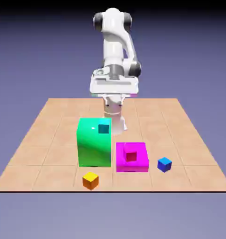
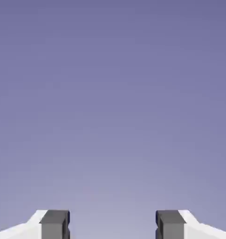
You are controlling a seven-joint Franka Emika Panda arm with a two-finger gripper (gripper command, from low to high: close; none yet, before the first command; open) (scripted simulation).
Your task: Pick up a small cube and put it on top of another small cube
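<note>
The small cube [image 1: 90, 180], orange with a yellow top face, sits alone on the tiled table near its front edge, toward the exterior view's left. My gripper [image 1: 113, 88] hangs high above the back of the table, far from the cube and well above it. In the hand view the gripper [image 2: 112, 224] faces only the plain blue-violet backdrop. Its two grey fingertips [image 2: 54, 223] stand apart with nothing between them, so it is open. No cube shows in the hand view.
A tall green block [image 1: 94, 144] carries a small teal cube [image 1: 103, 128] just behind the orange cube. A low magenta block [image 1: 139, 161] with a small red cube [image 1: 131, 155] on it stands to its right. Right of that lies a small blue cube [image 1: 164, 164].
</note>
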